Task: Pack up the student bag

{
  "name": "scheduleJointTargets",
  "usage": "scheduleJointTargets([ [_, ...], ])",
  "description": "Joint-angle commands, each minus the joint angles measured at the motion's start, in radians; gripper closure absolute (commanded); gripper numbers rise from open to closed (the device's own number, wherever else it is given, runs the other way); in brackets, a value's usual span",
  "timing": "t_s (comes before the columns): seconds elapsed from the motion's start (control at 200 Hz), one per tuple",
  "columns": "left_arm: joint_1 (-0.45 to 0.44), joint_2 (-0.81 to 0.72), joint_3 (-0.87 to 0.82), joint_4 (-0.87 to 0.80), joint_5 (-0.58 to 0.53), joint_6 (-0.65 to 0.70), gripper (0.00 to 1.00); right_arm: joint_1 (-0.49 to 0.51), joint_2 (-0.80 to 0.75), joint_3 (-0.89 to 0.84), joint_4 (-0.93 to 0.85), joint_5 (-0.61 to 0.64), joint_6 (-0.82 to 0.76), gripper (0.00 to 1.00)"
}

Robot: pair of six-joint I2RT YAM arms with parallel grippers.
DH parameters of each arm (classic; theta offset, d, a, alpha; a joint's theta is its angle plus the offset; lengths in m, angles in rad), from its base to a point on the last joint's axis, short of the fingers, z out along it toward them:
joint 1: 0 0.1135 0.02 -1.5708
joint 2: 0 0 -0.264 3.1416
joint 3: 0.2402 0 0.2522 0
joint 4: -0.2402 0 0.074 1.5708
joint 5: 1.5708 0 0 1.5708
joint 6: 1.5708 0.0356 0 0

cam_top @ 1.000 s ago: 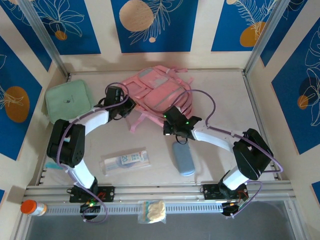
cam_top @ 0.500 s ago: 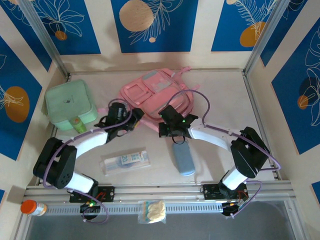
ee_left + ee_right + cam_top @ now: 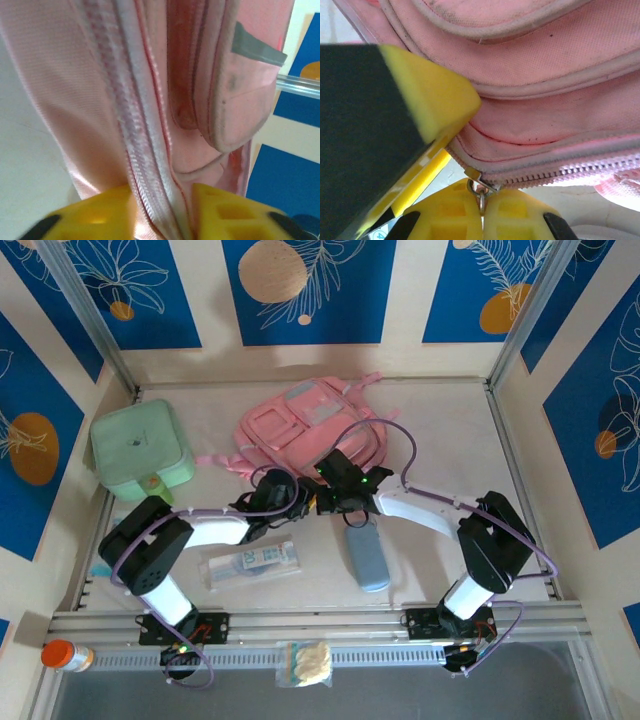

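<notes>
The student bag (image 3: 305,425), a soft pink backpack with pale pocket panels, lies at the back middle of the table. At its near edge my left gripper (image 3: 282,490) is closing on a fold of the bag's zip edge (image 3: 150,165), with fabric between its yellow fingers (image 3: 100,215). Just to its right, my right gripper (image 3: 330,487) is shut on the metal zip pull (image 3: 481,192) at the end of the pink zip teeth (image 3: 570,170). In the right wrist view, the left gripper's yellow and black finger (image 3: 420,100) presses against the bag.
A mint-green square case (image 3: 138,445) stands at the left. A clear packet (image 3: 250,562) and a grey-blue pouch (image 3: 368,555) lie in front of the grippers. An orange-capped bottle (image 3: 65,653) and a snack bag (image 3: 305,662) rest beyond the near rail.
My left gripper has swung right and nearer, from the bag's left side to its near edge beside the right gripper. The bag has turned and its straps now trail left.
</notes>
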Motion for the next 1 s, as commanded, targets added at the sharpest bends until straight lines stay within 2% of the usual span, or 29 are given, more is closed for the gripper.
scheduleJointTargets([
  [0.0, 0.002, 0.028, -0.007, -0.001, -0.117, -0.034, 0.88, 0.013, -0.006, 0.079, -0.06, -0.013, 0.011, 1.0],
  [0.06, 0.013, 0.018, -0.025, -0.001, -0.147, -0.015, 1.0, 0.012, -0.001, 0.101, -0.108, -0.014, 0.008, 1.0],
  [0.195, 0.063, -0.029, -0.012, -0.139, -0.152, 0.095, 1.0, 0.007, -0.009, 0.105, -0.213, 0.015, 0.009, 1.0],
  [0.355, 0.174, -0.113, -0.023, -0.238, -0.117, 0.247, 1.0, -0.039, -0.06, 0.066, -0.31, 0.066, 0.007, 1.0],
  [0.45, 0.264, -0.151, 0.008, -0.383, -0.084, 0.345, 1.0, -0.121, -0.101, 0.025, -0.31, 0.011, -0.005, 1.0],
  [0.51, 0.328, -0.162, 0.011, -0.373, -0.037, 0.398, 1.0, -0.171, -0.111, 0.008, -0.289, -0.032, -0.021, 1.0],
  [0.605, 0.396, -0.158, 0.057, -0.387, 0.057, 0.472, 1.0, -0.143, -0.108, 0.025, -0.22, -0.11, -0.097, 1.0],
  [0.695, 0.413, -0.153, 0.095, -0.419, 0.08, 0.531, 1.0, -0.08, -0.082, 0.057, -0.151, -0.155, -0.141, 1.0],
  [0.785, 0.42, -0.162, 0.113, -0.447, 0.075, 0.572, 1.0, -0.067, -0.033, 0.081, -0.088, -0.25, -0.168, 1.0],
  [0.91, 0.426, -0.183, 0.106, -0.451, 0.088, 0.576, 1.0, -0.086, 0.02, 0.074, -0.056, -0.212, -0.167, 1.0],
  [0.995, 0.426, -0.183, 0.105, -0.452, 0.097, 0.578, 1.0, -0.105, 0.046, 0.074, -0.037, -0.234, -0.187, 1.0],
])
